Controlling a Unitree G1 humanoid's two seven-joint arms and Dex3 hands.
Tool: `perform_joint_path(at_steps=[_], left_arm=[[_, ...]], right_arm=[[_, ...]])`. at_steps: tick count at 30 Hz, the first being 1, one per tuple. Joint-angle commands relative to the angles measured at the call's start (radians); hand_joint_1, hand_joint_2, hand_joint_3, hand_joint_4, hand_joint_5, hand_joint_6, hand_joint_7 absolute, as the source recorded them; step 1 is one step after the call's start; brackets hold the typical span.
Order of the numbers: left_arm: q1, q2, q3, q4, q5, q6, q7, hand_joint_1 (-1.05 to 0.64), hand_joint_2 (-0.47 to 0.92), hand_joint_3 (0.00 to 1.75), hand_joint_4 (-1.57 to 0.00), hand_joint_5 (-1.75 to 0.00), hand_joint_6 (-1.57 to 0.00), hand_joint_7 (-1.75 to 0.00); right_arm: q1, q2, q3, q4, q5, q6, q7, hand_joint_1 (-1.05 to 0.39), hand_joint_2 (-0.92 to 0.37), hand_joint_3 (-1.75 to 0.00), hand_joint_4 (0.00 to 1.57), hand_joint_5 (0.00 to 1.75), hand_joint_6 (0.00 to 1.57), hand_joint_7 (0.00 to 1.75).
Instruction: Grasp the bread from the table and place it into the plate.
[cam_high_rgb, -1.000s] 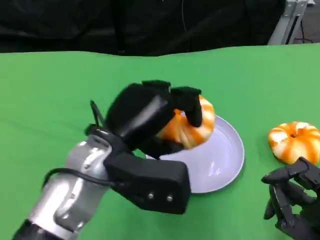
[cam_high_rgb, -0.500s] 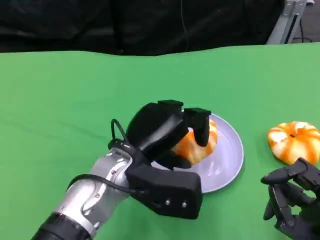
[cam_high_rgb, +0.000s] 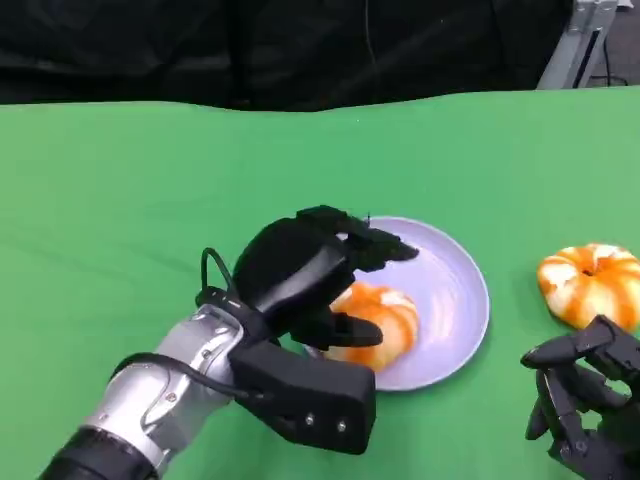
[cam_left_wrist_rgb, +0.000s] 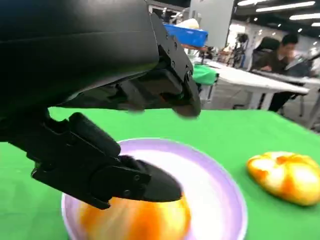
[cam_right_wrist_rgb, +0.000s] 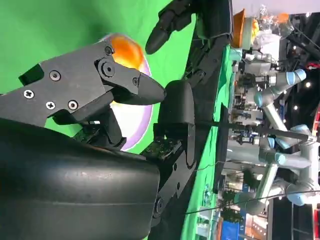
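- Reaching in from the 7 o'clock corner of the head view, the left hand (cam_high_rgb: 310, 275) is spread wide above the plate (cam_high_rgb: 455, 290), its fingers (cam_high_rgb: 385, 245) apart and nothing held.
- The bread (cam_high_rgb: 372, 325) is seen lying in the plate at its 7 o'clock side, just under the thumb; whether the thumb touches it cannot be told.
- A second bread (cam_high_rgb: 588, 283) is set on the green table (cam_high_rgb: 120, 200) at 3 o'clock, apart from the plate.
- The right hand (cam_high_rgb: 585, 405) is kept at 4 o'clock, fingers curled nearly shut, nothing held.
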Motion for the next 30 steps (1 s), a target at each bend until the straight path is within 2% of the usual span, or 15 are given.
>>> perform_joint_path(at_steps=[1,5,9,14,17,19,20,21,22,23,26,27,28,29,30], left_arm=[[0.028,0.033,-0.006,-0.039,0.005,0.030,-0.043,-0.99,0.92,0.62,-0.05,0.00,-0.30,0.00],[0.063,0.049,0.009,-0.096,-0.032,0.056,-0.103,-1.04,0.92,0.66,0.00,0.00,-0.24,0.00],[0.106,0.055,0.043,-0.153,-0.099,0.053,-0.142,-1.05,0.92,0.68,0.00,0.00,-0.25,-0.01],[0.227,0.080,0.147,-0.328,-0.328,0.058,-0.268,-0.99,0.92,0.53,-0.05,-0.02,-0.28,-0.01],[0.315,0.082,0.217,-0.437,-0.487,0.073,-0.333,-0.76,0.92,0.34,-0.28,-0.10,-0.36,-0.03],[0.332,0.080,0.231,-0.461,-0.519,0.081,-0.355,-0.69,0.92,0.30,-0.34,-0.12,-0.39,-0.04],[0.335,0.079,0.234,-0.466,-0.522,0.084,-0.361,-0.69,0.92,0.29,-0.34,-0.12,-0.39,-0.04],[0.397,0.063,0.278,-0.530,-0.653,0.131,-0.391,-0.68,0.92,0.29,-0.35,-0.12,-0.40,-0.04],[0.444,0.052,0.312,-0.579,-0.753,0.168,-0.414,-0.38,0.92,0.34,-0.58,-0.23,-0.57,-0.11],[0.476,0.045,0.335,-0.616,-0.823,0.197,-0.432,-0.27,0.92,0.35,-0.66,-0.26,-0.63,-0.14],[0.518,0.038,0.368,-0.679,-0.917,0.265,-0.456,-0.16,0.92,0.39,-0.77,-0.30,-0.71,-0.16],[0.569,0.025,0.413,-0.723,-1.037,0.321,-0.463,-0.11,0.92,0.43,-0.82,-0.34,-0.76,-0.18],[0.608,0.017,0.449,-0.753,-1.125,0.357,-0.472,-0.05,0.86,0.68,-0.88,-0.78,-0.90,-0.43],[0.633,0.013,0.473,-0.773,-1.182,0.383,-0.479,-0.01,0.76,0.95,-0.86,-1.24,-0.90,-0.87],[0.645,0.013,0.486,-0.785,-1.211,0.399,-0.483,0.00,0.72,1.05,-0.85,-1.39,-0.88,-1.05]], right_arm=[[0.005,-0.005,-0.003,-0.012,0.003,0.001,-0.003,-0.18,-0.74,-0.79,0.86,1.64,0.78,1.42],[0.005,-0.005,-0.003,-0.015,0.011,0.001,0.004,-0.17,-0.76,-0.77,0.85,1.65,0.78,1.43],[0.007,-0.001,-0.001,-0.017,0.005,0.000,0.000,-0.16,-0.76,-0.79,0.87,1.66,0.79,1.44],[0.008,0.001,0.004,-0.023,0.003,0.008,-0.003,-0.15,-0.76,-0.80,0.88,1.64,0.80,1.41],[0.007,0.005,0.008,-0.027,-0.001,0.008,-0.006,-0.15,-0.75,-0.81,0.88,1.64,0.80,1.41],[0.007,0.005,0.008,-0.026,0.000,0.007,-0.006,-0.15,-0.75,-0.81,0.87,1.64,0.80,1.40],[0.007,0.005,0.008,-0.026,0.000,0.007,-0.006,-0.15,-0.75,-0.81,0.87,1.65,0.80,1.40],[0.005,0.005,0.007,-0.023,0.004,0.007,-0.005,-0.15,-0.75,-0.81,0.87,1.65,0.80,1.40],[0.004,0.004,0.006,-0.020,0.006,0.006,-0.004,-0.15,-0.75,-0.81,0.88,1.65,0.80,1.40],[0.003,0.004,0.005,-0.018,0.008,0.006,-0.004,-0.15,-0.74,-0.81,0.88,1.64,0.81,1.40],[0.001,0.004,0.004,-0.017,0.012,0.007,-0.002,-0.15,-0.74,-0.82,0.89,1.64,0.81,1.39],[-0.001,0.003,0.002,-0.013,0.012,0.004,-0.001,-0.15,-0.74,-0.82,0.89,1.64,0.82,1.39],[-0.003,0.002,0.000,-0.010,0.011,0.004,-0.001,-0.15,-0.73,-0.84,0.90,1.64,0.82,1.39],[-0.004,0.001,-0.002,-0.008,0.010,0.004,-0.002,-0.16,-0.72,-0.86,0.90,1.64,0.81,1.40],[-0.004,0.000,-0.003,-0.008,0.008,0.004,-0.002,-0.16,-0.71,-0.86,0.90,1.64,0.81,1.40]])
